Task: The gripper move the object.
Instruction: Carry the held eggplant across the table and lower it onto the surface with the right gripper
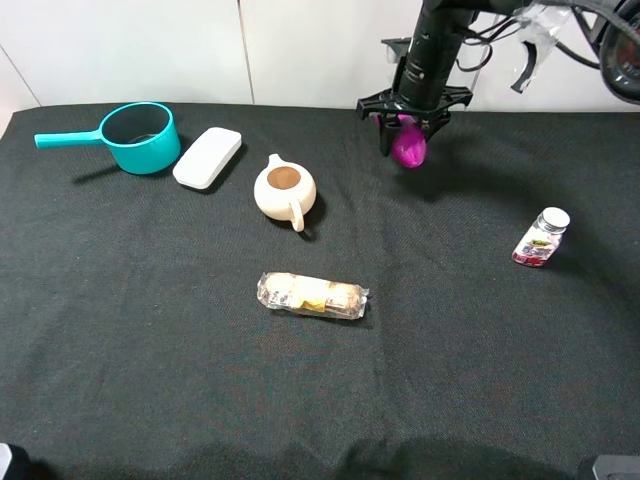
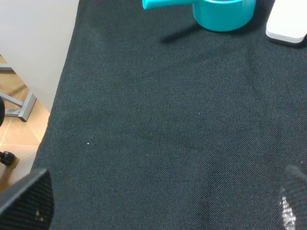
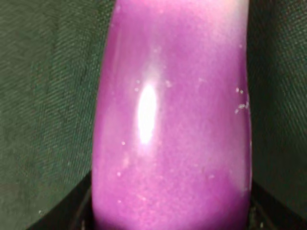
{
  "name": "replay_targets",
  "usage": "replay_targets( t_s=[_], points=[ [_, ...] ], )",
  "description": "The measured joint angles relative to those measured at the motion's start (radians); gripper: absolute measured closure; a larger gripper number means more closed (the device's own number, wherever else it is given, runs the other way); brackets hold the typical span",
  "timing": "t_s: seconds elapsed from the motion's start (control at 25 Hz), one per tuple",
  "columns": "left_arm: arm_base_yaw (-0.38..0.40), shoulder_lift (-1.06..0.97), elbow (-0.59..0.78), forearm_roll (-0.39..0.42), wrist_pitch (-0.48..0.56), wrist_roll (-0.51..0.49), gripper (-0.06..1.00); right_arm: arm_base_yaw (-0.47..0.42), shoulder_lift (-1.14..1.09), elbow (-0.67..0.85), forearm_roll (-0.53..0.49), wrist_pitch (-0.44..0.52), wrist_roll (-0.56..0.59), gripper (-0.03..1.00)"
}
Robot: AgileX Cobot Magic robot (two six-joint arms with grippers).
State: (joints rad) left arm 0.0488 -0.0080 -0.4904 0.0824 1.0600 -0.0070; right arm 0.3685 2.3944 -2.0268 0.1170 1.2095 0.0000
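Note:
The object, a glossy magenta-purple eggplant [image 1: 409,146], hangs just above the black cloth at the back, right of centre. My right gripper [image 1: 412,120], a black claw on a dark arm reaching down from the top, is shut on its upper part. The right wrist view is almost filled by the eggplant [image 3: 172,120], with cloth on both sides; its stem is hidden. In the left wrist view, my left gripper [image 2: 158,211] shows only two dark fingertips [image 2: 24,201] far apart over bare cloth, with nothing between them.
A teal saucepan [image 1: 140,136] and a flat white box [image 1: 208,156] lie at the back left. A cream teapot [image 1: 285,188] stands beside them. A clear-wrapped snack roll [image 1: 312,295] lies mid-table. A small white-capped jar [image 1: 541,237] stands at the right. The cloth's left edge [image 2: 62,96] drops to the floor.

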Motion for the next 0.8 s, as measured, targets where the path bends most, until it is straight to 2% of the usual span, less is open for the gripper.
replay_targets(
  t_s=[0.6,0.8],
  points=[
    [0.000,0.000,0.000,0.000,0.000,0.000,-0.05,0.003,-0.144,0.000,-0.005,0.012,-0.024,0.58],
    [0.000,0.000,0.000,0.000,0.000,0.000,-0.05,0.031,-0.202,0.000,-0.009,0.013,-0.024,0.58]
  ],
)
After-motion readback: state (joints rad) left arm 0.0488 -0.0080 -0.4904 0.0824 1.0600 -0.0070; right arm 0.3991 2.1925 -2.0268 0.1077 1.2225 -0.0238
